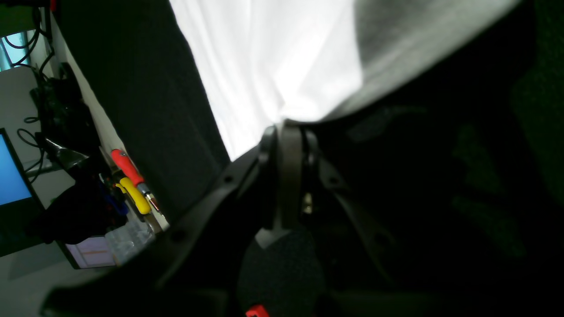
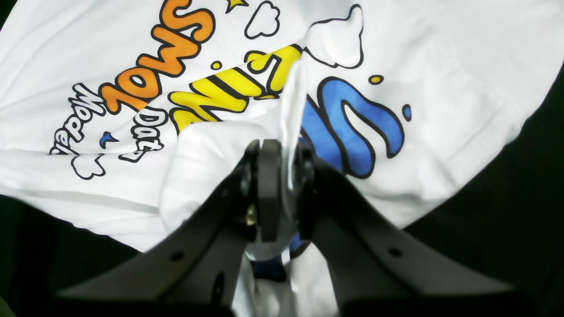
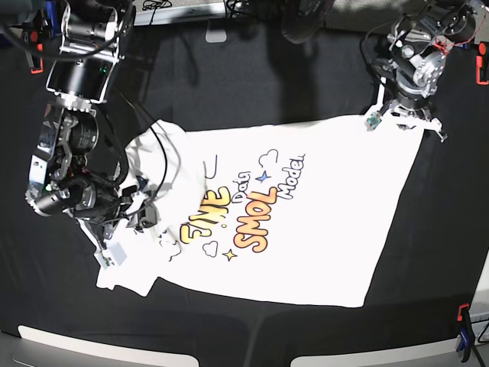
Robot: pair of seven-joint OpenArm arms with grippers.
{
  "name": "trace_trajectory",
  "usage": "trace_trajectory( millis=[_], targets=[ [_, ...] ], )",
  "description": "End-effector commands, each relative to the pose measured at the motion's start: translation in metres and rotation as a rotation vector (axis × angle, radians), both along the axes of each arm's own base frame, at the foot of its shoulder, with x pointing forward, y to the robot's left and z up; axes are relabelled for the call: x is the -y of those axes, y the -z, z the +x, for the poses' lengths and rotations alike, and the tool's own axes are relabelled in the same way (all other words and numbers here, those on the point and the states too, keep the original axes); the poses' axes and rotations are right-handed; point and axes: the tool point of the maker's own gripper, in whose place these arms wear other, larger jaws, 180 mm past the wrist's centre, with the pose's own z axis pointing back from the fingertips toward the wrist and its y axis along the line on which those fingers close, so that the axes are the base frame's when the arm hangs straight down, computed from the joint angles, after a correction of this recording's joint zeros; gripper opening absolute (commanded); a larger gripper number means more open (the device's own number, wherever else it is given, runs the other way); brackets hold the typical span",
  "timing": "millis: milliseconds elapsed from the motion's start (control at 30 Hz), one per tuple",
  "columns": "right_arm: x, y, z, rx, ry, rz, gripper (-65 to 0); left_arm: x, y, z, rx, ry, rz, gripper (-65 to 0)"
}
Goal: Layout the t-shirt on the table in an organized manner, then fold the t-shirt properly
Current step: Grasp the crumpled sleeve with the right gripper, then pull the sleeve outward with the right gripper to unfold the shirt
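Observation:
The white t-shirt lies spread on the black table, print side up, with its left part bunched. My left gripper is at the shirt's far right corner. In the left wrist view it is shut on the edge of the plain white cloth. My right gripper is at the shirt's left side, beside the print. In the right wrist view it is shut on a raised fold of the shirt between the yellow and blue letters.
Clamps sit at the table's edges, at the right, the bottom right and the far left. Beyond the table's edge are red-handled and yellow-handled tools, cables and a blue screen.

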Motion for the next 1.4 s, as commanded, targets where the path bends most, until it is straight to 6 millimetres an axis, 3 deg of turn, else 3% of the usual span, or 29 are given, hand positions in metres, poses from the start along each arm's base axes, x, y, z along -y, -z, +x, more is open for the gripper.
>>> trace_trajectory(
  millis=[0, 267, 400, 500, 633, 833, 967, 1100, 1267, 1367],
  targets=[
    [0.001, -0.021, 0.012, 0.068, -0.006, 0.005, -64.1, -0.004, -0.012, 0.01, 0.049, 0.002, 0.012, -65.0],
    [-0.007, -0.024, 0.011, 0.077, -0.019, 0.052, -65.0, -0.004, -0.012, 0.01, 0.049, 0.002, 0.012, -65.0],
    [-0.018, -0.02, -0.002, 0.077, -0.051, 0.088, -65.0, -0.004, -0.012, 0.01, 0.048, 0.002, 0.012, -65.0],
    [-0.034, -0.007, -0.03, 0.048, -0.114, 0.062, -65.0, -0.004, -0.012, 0.01, 0.048, 0.002, 0.012, -65.0],
    [-0.062, 0.007, -0.087, 0.012, -0.232, 0.006, -65.0, -0.004, -0.012, 0.01, 0.048, 0.002, 0.012, -65.0],
    [-0.087, -0.009, -0.164, 0.034, -0.332, -0.038, -65.0, -0.004, -0.012, 0.01, 0.048, 0.002, 0.012, -65.0],
    [-0.083, -0.01, -0.205, -0.011, -0.386, -0.088, -65.0, -0.004, -0.012, 0.01, 0.049, 0.002, 0.012, -65.0],
    [-0.071, 0.002, -0.232, -0.092, -0.423, -0.131, -65.0, -0.004, -0.012, 0.01, 0.048, 0.002, 0.012, -65.0],
    [-0.054, 0.011, -0.253, -0.163, -0.467, -0.189, -65.0, -0.004, -0.012, 0.01, 0.048, 0.001, 0.012, -65.0],
    [-0.045, 0.01, -0.253, -0.165, -0.492, -0.223, -65.0, -0.004, -0.012, 0.01, 0.049, 0.002, 0.013, -65.0]
  ],
)
